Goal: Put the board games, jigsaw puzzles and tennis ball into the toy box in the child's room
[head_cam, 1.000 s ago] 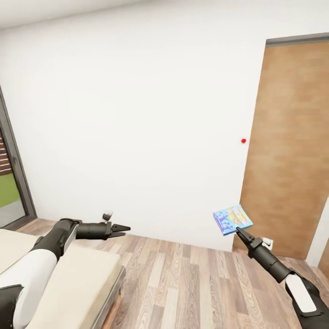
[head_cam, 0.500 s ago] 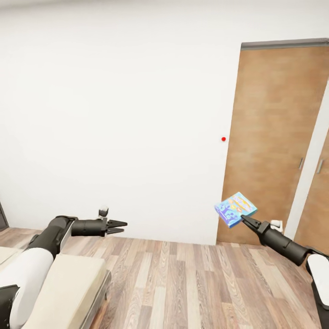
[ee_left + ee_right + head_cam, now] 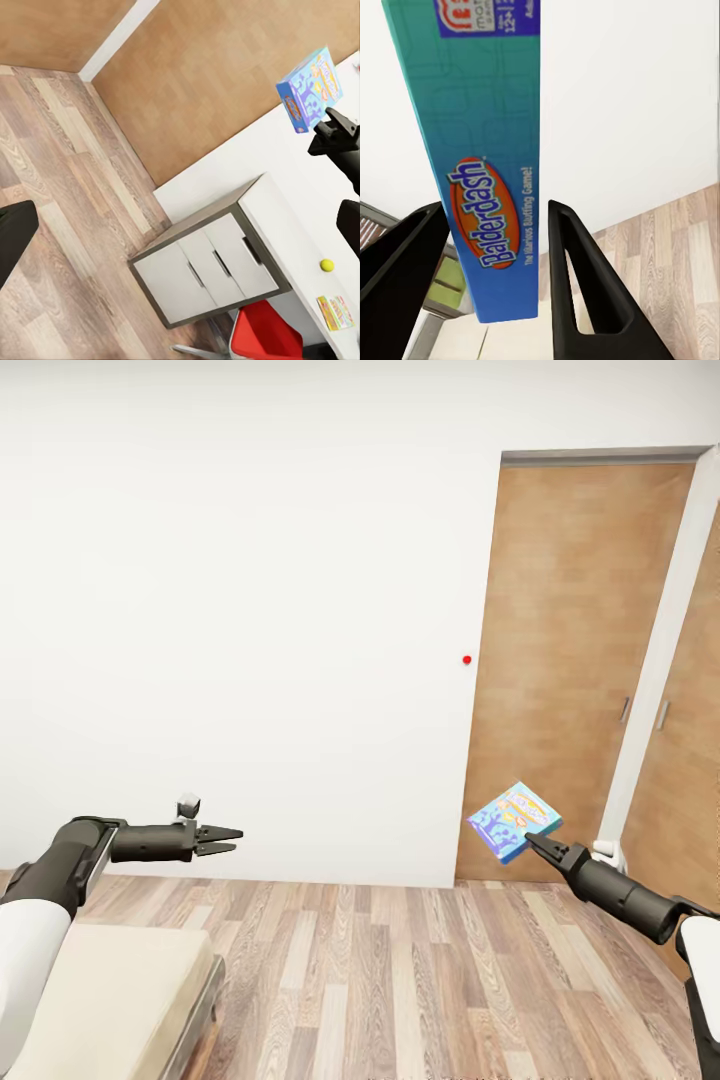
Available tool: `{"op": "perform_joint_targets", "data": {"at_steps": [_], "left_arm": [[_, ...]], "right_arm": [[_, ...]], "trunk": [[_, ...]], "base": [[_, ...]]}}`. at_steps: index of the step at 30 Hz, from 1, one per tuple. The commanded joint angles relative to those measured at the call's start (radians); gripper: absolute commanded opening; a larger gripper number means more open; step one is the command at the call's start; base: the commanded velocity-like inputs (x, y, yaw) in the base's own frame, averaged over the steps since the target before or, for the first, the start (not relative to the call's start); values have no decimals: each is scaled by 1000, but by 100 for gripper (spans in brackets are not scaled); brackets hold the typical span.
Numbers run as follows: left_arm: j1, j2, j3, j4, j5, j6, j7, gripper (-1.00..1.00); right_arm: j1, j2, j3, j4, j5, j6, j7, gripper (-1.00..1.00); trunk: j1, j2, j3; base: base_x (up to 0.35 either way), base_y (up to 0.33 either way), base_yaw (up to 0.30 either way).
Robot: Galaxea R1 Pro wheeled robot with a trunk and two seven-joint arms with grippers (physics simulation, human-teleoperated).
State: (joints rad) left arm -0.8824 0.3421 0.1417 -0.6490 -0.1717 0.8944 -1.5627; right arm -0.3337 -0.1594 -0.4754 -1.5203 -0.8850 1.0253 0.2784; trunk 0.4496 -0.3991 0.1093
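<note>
At the far left of the head view a beige corner of the bed (image 3: 110, 1000) shows, and above it the left gripper (image 3: 228, 841) hangs over the plank floor with its short fingers wide open and nothing between them. Its wrist camera looks across to the white table (image 3: 300, 225), where the tennis ball (image 3: 326, 265) and a second board game (image 3: 335, 312) lie well apart from either arm. Further right, in front of the wooden door (image 3: 560, 660), the right gripper (image 3: 528, 841) is clamped on the lower corner of the small blue board game (image 3: 514, 821), which stands tilted above the fingertips in mid-air. Judging by its look, this box is light, stiff cardboard with a slick printed skin; a pinch across its thin edge, as seen between the two black fingers (image 3: 577, 277), should hold, though so small a corner grip may let it pivot.
</note>
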Motion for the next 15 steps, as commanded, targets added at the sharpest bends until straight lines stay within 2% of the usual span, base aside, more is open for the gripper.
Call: {"op": "perform_joint_targets", "data": {"at_steps": [1, 8, 15], "left_arm": [[1, 0, 3, -1, -11, 11, -8, 100], [3, -5, 4, -1, -11, 9, -8, 100], [2, -5, 4, -1, -11, 6, -8, 100]], "right_arm": [[-1, 3, -2, 1, 8, 4, 10, -100], [-1, 24, -34, 4, 8, 4, 10, -100], [-1, 36, -39, 5, 8, 4, 10, -100]], "trunk": [[0, -1, -1], [0, -1, -3], [0, -1, -3]], "base": [[0, 0, -207], [0, 0, -257], [0, 0, -276]]}}
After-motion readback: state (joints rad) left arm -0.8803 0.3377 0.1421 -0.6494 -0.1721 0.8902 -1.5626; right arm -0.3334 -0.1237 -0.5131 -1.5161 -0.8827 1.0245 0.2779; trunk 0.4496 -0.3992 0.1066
